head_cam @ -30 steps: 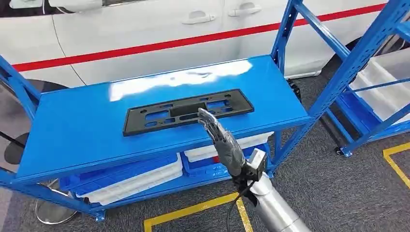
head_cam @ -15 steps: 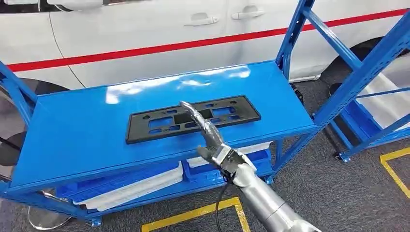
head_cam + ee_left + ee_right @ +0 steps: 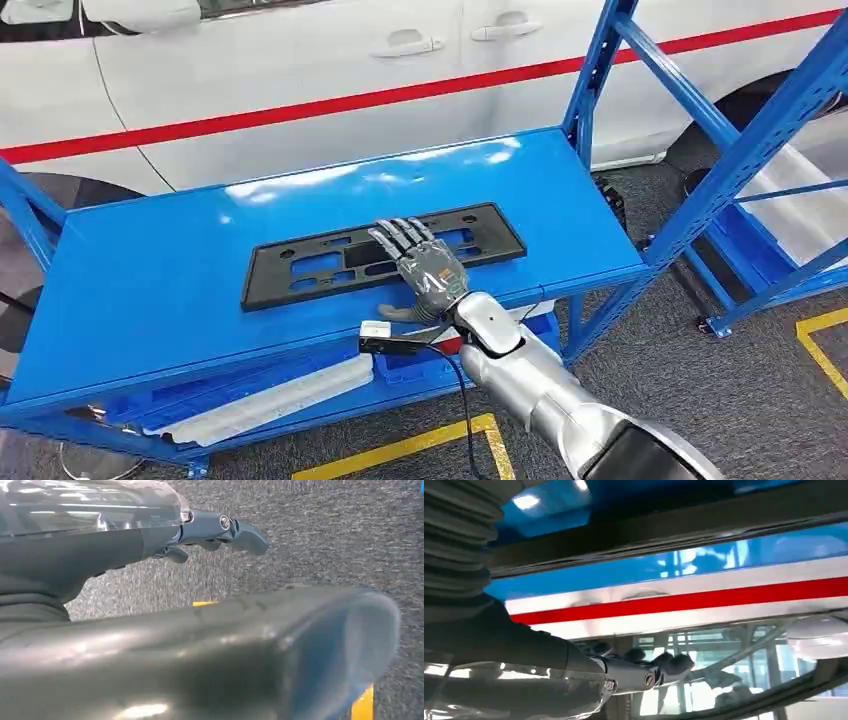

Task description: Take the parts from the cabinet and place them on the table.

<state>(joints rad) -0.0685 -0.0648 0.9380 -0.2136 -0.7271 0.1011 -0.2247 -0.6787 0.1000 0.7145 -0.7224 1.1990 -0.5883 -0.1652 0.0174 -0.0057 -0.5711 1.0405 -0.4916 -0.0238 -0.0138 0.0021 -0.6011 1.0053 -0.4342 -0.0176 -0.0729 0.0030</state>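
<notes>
White plastic trays (image 3: pixel 270 400) sit on the lower shelf beneath the glossy blue metal table (image 3: pixel 150 290), where the right hand (image 3: pixel 425 268) hovers, fingers spread, over the flat black plastic plate frame (image 3: pixel 300 265); the left hand (image 3: pixel 220 530) hangs, curl unclear, over carpet.

Setting: automotive workshop or vehicle assembly floor. Evidence: white car (image 3: pixel 300 90) with a red side stripe and door handles parked just behind the work area; blue steel shelving table (image 3: pixel 150 290) with white plastic trays (image 3: pixel 270 400) on its lower level; second blue steel rack (image 3: pixel 740 150) to the right, also holding pale bins; black licence plate bracket (image 3: pixel 330 262), a car body part, lying on the table top; grey industrial carpet floor (image 3: pixel 680 390) marked with yellow boundary tape (image 3: pixel 400 445)
</notes>
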